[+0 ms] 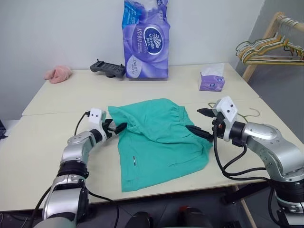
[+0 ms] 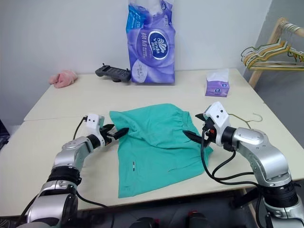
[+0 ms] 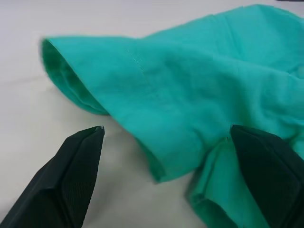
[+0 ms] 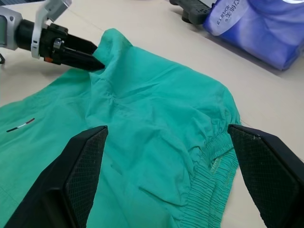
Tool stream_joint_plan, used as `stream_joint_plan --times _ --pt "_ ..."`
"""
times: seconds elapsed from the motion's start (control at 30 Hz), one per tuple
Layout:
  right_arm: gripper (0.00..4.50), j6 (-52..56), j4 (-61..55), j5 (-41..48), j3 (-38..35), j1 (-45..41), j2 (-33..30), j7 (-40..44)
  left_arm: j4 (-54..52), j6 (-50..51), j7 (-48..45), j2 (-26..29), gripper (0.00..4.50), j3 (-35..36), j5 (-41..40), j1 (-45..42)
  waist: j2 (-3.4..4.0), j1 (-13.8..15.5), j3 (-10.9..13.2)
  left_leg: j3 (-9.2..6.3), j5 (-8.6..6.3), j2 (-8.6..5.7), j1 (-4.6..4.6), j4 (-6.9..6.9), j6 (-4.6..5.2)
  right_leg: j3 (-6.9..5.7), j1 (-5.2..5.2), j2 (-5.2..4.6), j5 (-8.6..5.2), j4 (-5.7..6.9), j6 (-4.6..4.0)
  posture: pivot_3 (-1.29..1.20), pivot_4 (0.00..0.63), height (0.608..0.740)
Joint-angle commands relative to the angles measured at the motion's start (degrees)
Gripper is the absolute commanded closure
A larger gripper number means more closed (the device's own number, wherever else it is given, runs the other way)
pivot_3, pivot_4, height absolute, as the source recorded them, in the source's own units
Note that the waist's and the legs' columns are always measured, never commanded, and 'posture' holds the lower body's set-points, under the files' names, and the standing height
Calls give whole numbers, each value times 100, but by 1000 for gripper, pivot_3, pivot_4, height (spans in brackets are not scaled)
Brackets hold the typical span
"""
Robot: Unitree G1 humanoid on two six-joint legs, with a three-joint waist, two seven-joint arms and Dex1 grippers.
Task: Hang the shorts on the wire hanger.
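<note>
1. Pale beige desk (image 1: pixel 47 156) against a white wall carries the teal-green soft fabric shorts (image 1: pixel 156 142), which lie flat near its front edge.
2. Left gripper (image 1: pixel 115 127) is spread at the hem of one leg, probably to pinch it.
3. Right gripper (image 1: pixel 201 122) is spread too, hovering above the gathered waistband and holding nothing.
4. Thin olive-gold wire hanger (image 1: pixel 249 114) lies on the desk beyond the right gripper, its hook pointing right.
5. The shorts' long axis runs from the waistband on the right to the leg openings on the left.
</note>
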Motion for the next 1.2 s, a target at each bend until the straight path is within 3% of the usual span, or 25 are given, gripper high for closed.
stream_joint_plan --times 0.03,0.1,0.2,0.6,0.97,1.2 --pt "201 0 -178 35 -138 -98 -78 -45 500 -173 -114 -2 0 9 57 -460 -1 -16 0 0 0 0 0 -1 0 0 -1 0 0 0 0 -69 48 740" --pt "201 21 -203 39 -160 -82 -92 -70 855 -226 -127 -14 0 35 90 -682 -1 -31 -1 0 0 1 0 -2 0 -1 -2 0 0 1 0 -80 49 740" --pt "158 56 -266 58 -213 -23 -111 -124 1102 -390 -284 27 594 5 159 -804 -1 -66 -1 1 0 1 0 -2 -1 1 -3 0 0 2 0 -86 49 740" --pt "158 28 -295 53 -246 6 -95 -234 1684 -1144 -294 206 4457 -154 673 -1272 -3 -139 -1 -2 -1 0 -3 -2 -2 -1 -5 -1 0 2 0 -95 47 740" --pt "158 -6 -269 -28 -230 -36 -80 -363 2751 -1817 1045 43 4484 -561 1638 -2598 -8 -150 -4 2 -1 -1 -9 -1 -2 1 -10 -2 1 5 1 -113 43 740" --pt "158 29 -354 -11 -227 14 -74 -444 2918 -1888 1412 -20 4484 -718 2057 -2835 -8 -189 -5 7 -1 0 -10 -2 -2 4 -17 -2 1 10 2 -127 43 740"
